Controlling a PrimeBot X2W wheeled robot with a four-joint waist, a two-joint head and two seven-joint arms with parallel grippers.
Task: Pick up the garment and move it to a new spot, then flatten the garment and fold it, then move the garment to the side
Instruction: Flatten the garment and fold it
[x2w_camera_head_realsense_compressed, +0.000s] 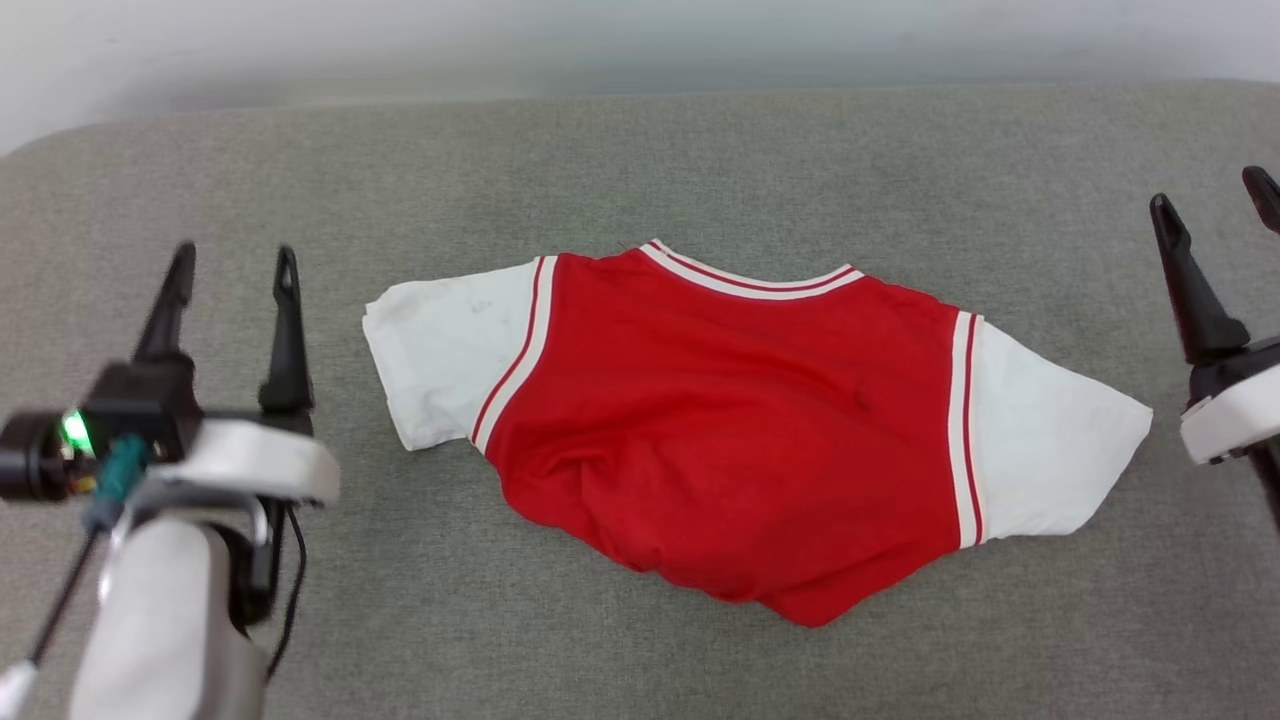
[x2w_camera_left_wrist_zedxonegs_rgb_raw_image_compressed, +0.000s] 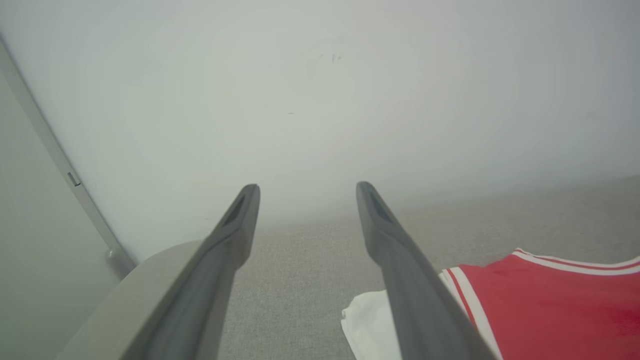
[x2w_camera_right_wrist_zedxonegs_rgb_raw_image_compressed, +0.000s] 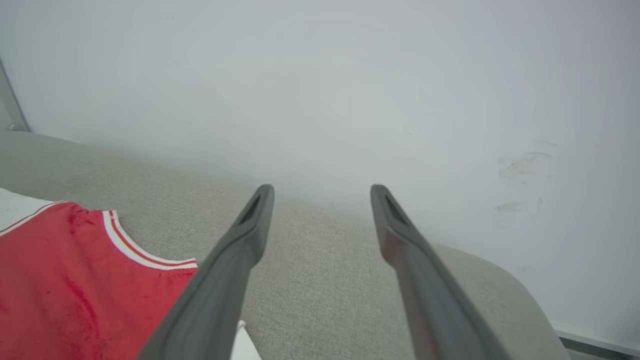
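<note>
Garment (x2w_camera_head_realsense_compressed: 720, 420) lies spread on the grey cushion (x2w_camera_head_realsense_compressed: 640, 170), between both grippers and touching neither. Left gripper (x2w_camera_head_realsense_compressed: 233, 265): fingers spread, empty, one white sleeve just to its right. Right gripper (x2w_camera_head_realsense_compressed: 1210, 200): fingers spread, empty, the other sleeve near its left. Pale wall (x2w_camera_left_wrist_zedxonegs_rgb_raw_image_compressed: 320, 75) stands beyond both sets of fingertips.

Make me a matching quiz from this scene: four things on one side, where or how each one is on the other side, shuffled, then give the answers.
Column one:
1. left end effector
2. right end effector
3. garment
4. grey fabric surface

Column two:
A. lies in the middle, sleeves spread, nothing gripping it
B. open, at the head view's right edge
C. lies under the garment
D. open, at the head view's lower left

Pairs: 1-D, 2-B, 3-A, 4-C
</note>
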